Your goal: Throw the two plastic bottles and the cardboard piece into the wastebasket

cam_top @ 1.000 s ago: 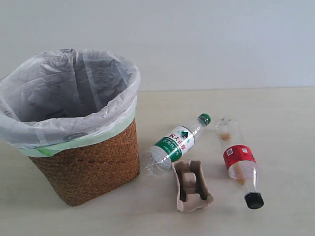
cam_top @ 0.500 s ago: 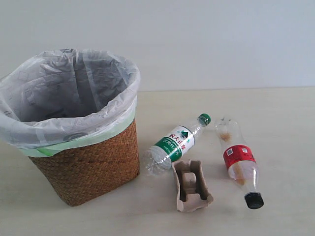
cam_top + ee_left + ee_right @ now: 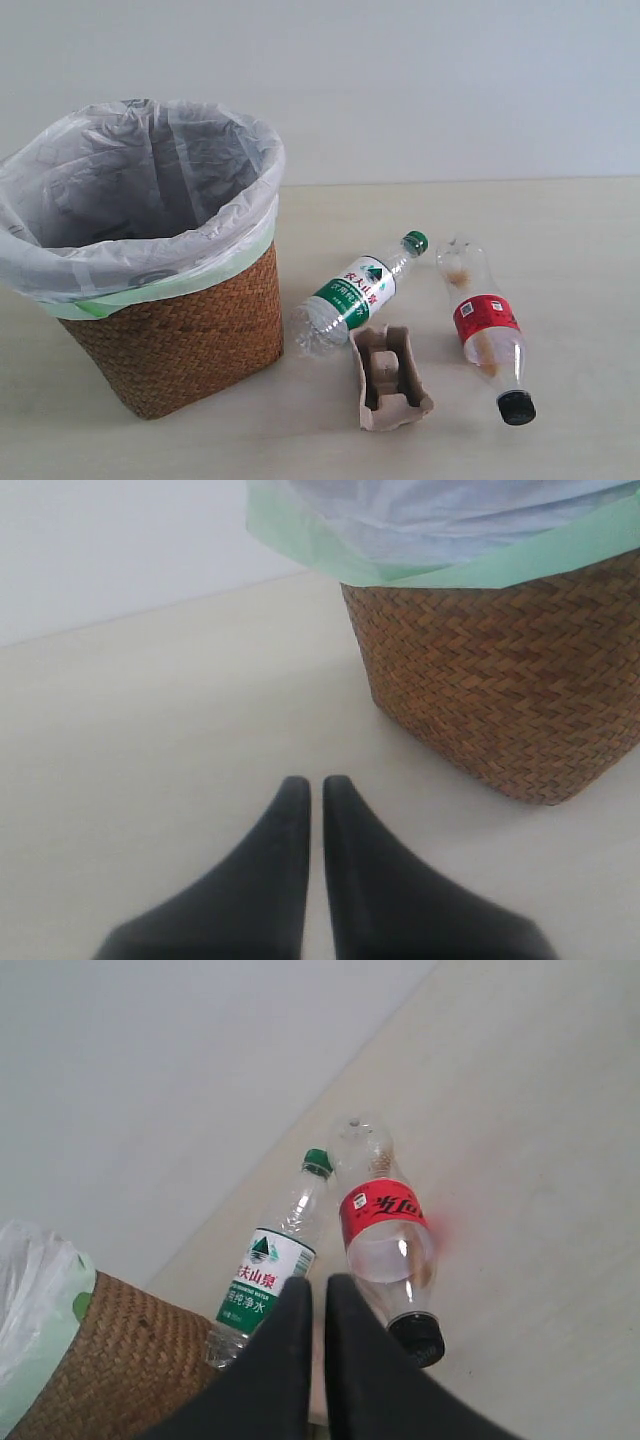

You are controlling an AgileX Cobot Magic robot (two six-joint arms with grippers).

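Observation:
The wicker wastebasket (image 3: 180,330) with its white bag stands at the left; its woven wall (image 3: 500,670) also fills part of the left wrist view. To its right lie the green-label bottle (image 3: 355,292), the red-label bottle (image 3: 485,325) with a black cap, and the cardboard piece (image 3: 390,378) in front of them. In the right wrist view the green-label bottle (image 3: 265,1275) and the red-label bottle (image 3: 385,1230) lie beyond my right gripper (image 3: 318,1285), which is shut and empty above them. My left gripper (image 3: 315,785) is shut and empty over bare table beside the wastebasket. Neither gripper shows in the exterior view.
The pale table (image 3: 560,230) runs back to a plain white wall. The wastebasket's rim with its green band (image 3: 45,1300) shows at the edge of the right wrist view.

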